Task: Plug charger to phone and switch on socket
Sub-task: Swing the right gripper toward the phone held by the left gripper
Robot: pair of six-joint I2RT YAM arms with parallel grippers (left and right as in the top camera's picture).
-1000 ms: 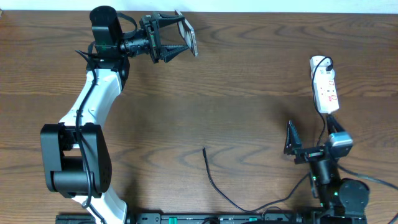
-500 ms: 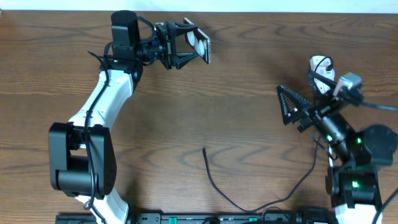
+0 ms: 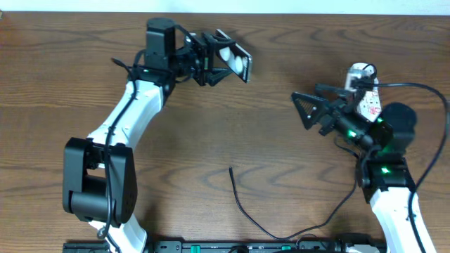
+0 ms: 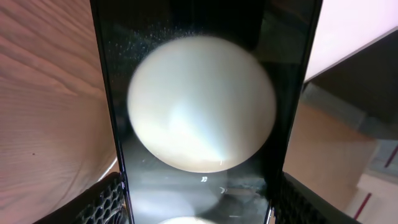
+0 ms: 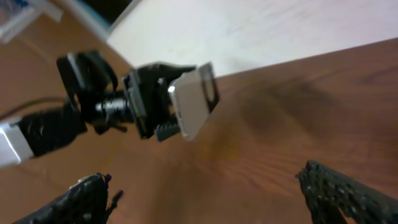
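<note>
My left gripper [image 3: 219,60] is shut on the phone [image 3: 235,59] and holds it in the air above the far middle of the table. In the left wrist view the glossy black phone [image 4: 205,118] fills the frame between the fingers, with a white round spot on it. The right wrist view shows the phone [image 5: 194,101] from afar, held by the left gripper. My right gripper [image 3: 309,109] is open and empty, raised left of the white socket [image 3: 365,98], which my arm partly hides. The charger [image 3: 242,206], a thin black cable, lies on the table near the front, its plug tip pointing away.
The wooden table [image 3: 281,154] runs to a white wall at the back. Thicker black robot cables [image 3: 422,98] loop near my right arm. A black rail [image 3: 246,247] lies along the front edge.
My left gripper has carried the phone to the right. My right arm has risen from the front right and swung its open gripper up and to the left, in front of the socket.
</note>
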